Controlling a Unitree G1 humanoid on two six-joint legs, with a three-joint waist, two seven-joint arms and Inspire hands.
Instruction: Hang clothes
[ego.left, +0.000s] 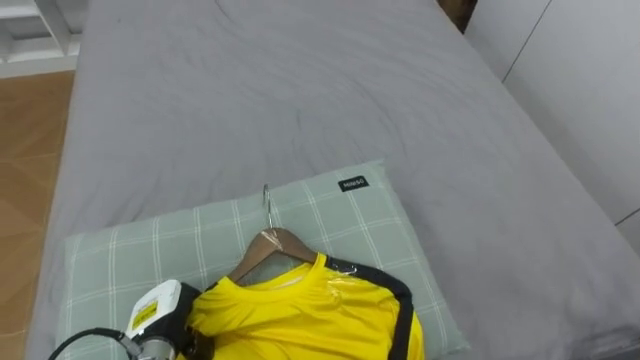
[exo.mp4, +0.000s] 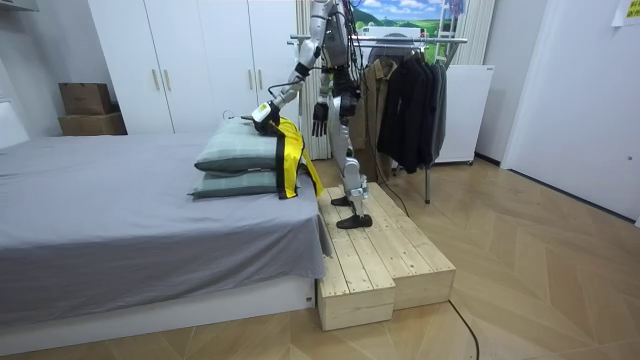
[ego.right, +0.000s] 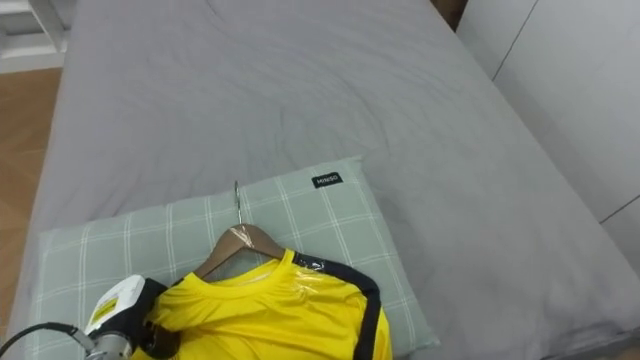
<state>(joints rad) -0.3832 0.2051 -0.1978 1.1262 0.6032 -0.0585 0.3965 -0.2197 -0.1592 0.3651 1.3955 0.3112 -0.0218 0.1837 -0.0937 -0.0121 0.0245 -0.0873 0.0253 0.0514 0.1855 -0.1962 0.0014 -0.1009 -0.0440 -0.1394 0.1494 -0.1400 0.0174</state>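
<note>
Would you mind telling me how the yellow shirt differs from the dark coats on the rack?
The yellow shirt lies draped over a pillow on the bed; the dark coats hang upright from the rack. The shirt is bright yellow with black trim; the coats are dark. Both are clothes.

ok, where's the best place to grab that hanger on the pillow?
Grip the hanger at its wooden neck under the metal hook, coming down from above. That part lies bare and flat on the pillow; the yellow shirt covers most of its arms.
</note>
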